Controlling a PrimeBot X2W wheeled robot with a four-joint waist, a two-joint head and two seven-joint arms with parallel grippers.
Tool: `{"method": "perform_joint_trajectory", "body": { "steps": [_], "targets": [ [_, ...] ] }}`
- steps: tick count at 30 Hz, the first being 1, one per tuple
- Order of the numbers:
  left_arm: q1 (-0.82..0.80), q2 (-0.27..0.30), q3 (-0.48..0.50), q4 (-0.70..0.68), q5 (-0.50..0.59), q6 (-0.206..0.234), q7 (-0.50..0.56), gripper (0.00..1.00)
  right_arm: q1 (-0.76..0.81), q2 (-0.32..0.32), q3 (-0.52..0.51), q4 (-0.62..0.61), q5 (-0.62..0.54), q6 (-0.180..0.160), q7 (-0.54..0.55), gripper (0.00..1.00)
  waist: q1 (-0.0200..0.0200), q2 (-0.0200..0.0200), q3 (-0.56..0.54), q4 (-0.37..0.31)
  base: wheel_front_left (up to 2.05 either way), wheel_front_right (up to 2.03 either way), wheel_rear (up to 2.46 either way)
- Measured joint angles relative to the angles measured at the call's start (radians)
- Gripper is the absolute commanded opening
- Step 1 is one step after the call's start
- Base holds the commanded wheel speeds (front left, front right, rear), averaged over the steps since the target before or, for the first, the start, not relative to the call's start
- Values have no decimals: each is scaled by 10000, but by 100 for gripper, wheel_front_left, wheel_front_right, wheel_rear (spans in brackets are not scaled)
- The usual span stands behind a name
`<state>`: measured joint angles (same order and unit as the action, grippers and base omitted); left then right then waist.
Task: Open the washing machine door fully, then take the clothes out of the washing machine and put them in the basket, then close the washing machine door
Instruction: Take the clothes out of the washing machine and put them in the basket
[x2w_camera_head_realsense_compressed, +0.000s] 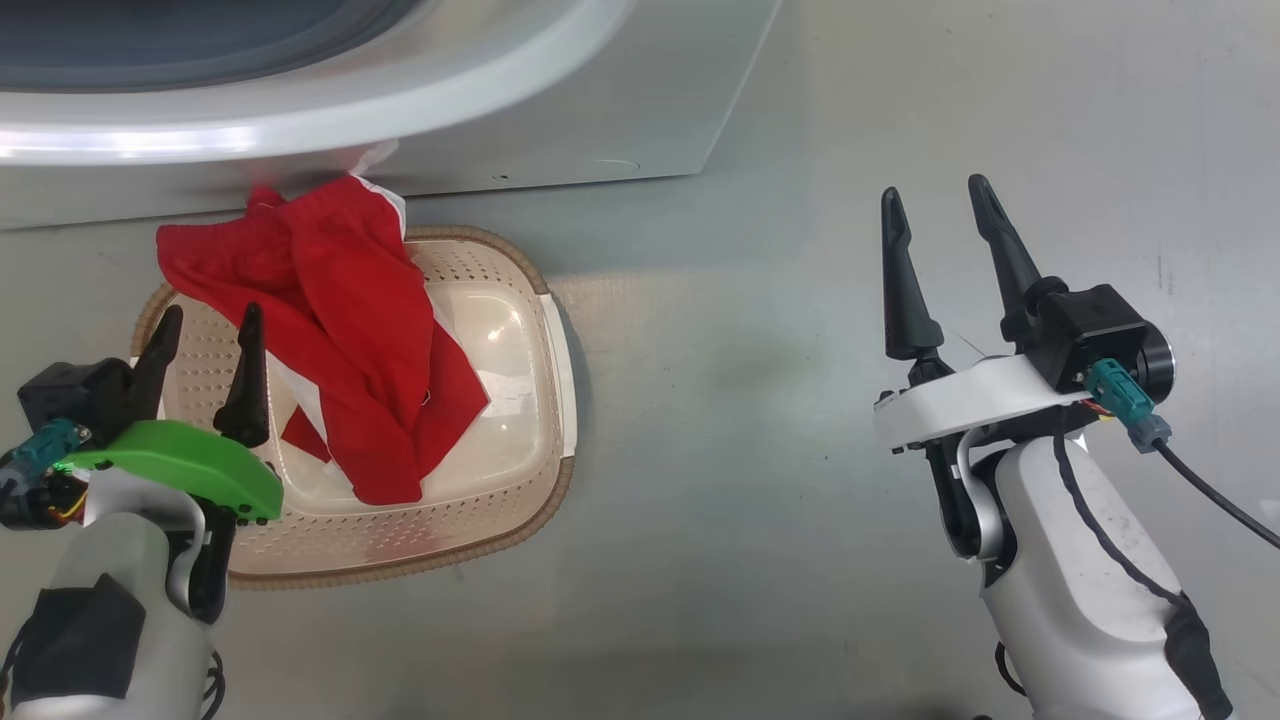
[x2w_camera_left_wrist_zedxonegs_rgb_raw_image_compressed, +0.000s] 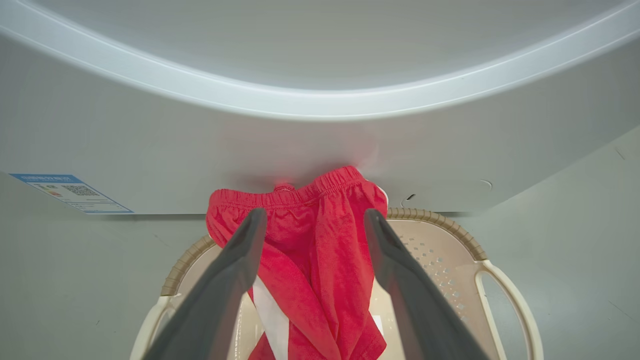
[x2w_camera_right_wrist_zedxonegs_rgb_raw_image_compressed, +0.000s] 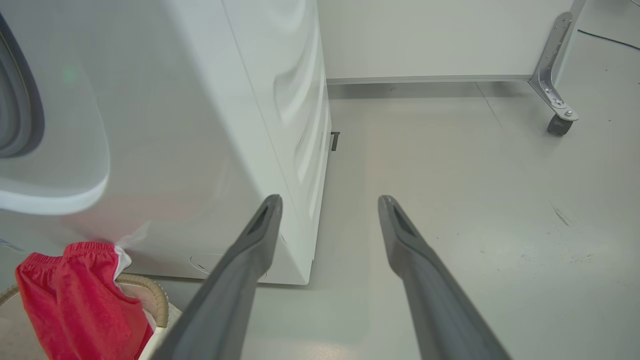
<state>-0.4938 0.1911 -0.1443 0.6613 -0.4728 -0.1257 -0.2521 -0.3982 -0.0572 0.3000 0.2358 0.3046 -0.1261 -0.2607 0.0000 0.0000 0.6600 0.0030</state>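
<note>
The red clothes lie draped in the cream basket, with one end hanging over its far rim against the foot of the white washing machine. My left gripper hovers open over the basket's near left side. In the left wrist view this gripper frames the clothes without touching them. My right gripper stands open and holds nothing, over bare floor to the right of the machine. A dark curve sits inside the machine's white front ring. I cannot tell whether it is the door.
The basket stands on the grey floor right against the machine, which bears a blue sticker low down. In the right wrist view a metal leg on a caster and a white wall panel stand beyond the machine.
</note>
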Motion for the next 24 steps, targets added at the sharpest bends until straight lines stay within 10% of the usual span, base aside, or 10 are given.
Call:
{"method": "perform_joint_trajectory", "body": {
  "steps": [24],
  "targets": [
    [-1480,190,-215,972,109,0,196,100,-32,-4,537,-318,207,0,0,100,0,0,980,-788,0,0,0]
  ]
}}
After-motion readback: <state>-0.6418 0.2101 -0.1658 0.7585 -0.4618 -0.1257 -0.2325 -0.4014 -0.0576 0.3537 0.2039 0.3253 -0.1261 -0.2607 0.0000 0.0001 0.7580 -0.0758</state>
